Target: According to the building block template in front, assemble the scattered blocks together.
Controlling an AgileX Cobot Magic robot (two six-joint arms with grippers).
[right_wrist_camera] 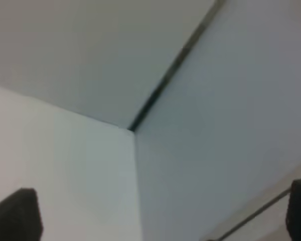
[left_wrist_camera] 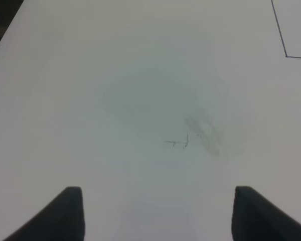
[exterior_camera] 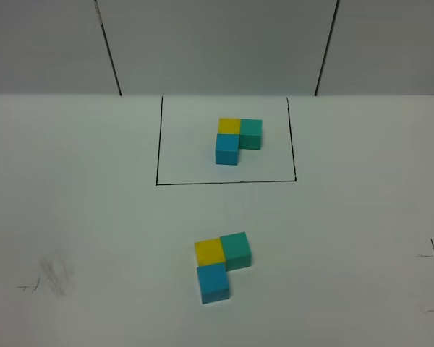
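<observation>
Blocks joined in an L, matching the template as far as we can see

Blocks: we see the three loose cubes sitting together near the front middle of the worktop (exterior_camera: pixel 72 217). The yellow block (exterior_camera: pixel 209 251) touches the green block (exterior_camera: pixel 236 249) beside it, and the blue block (exterior_camera: pixel 213 281) sits against the yellow one on the near side. That makes an L.

Further back, inside the drawn black frame (exterior_camera: pixel 158 144), the template (exterior_camera: pixel 238 139) shows the same order: yellow at the corner, green to its right, blue in front. We judge the two shapes to agree in colour order and layout. The loose set looks turned a little against the frame's lines, and its faces seem slightly less flush, though we cannot tell any gaps for sure.

Neither arm appears in the high view. The left tool (left_wrist_camera: pixel 158 213) hangs over bare worktop by some pencil marks (left_wrist_camera: pixel 180 142), jaws apart with nothing between them. The right tool (right_wrist_camera: pixel 160 216) faces the back wall, jaws spread wide and empty.

We judge the assembly done, or nearly so; at most a small squaring-up nudge is left.
</observation>
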